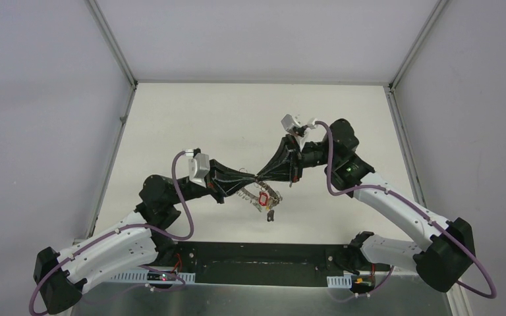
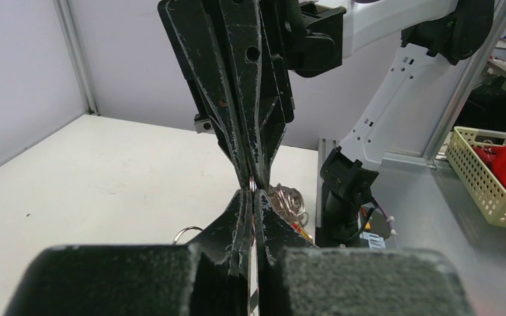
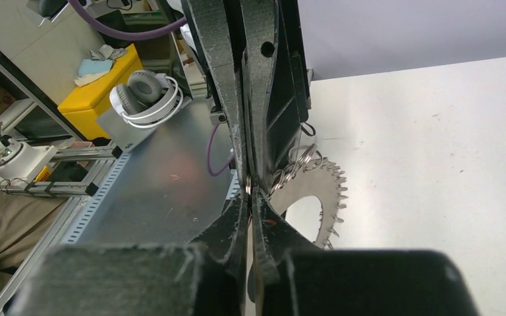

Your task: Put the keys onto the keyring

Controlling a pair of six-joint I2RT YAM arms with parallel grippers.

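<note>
Left fingers are clenched on an edge loop of the keyring, holding it well above the bench. Right fingers pinch together at the same spot, contents unclear. What looks like the black key dangles below, near the red-tagged key. Green key not in view, likely still to do.
</note>
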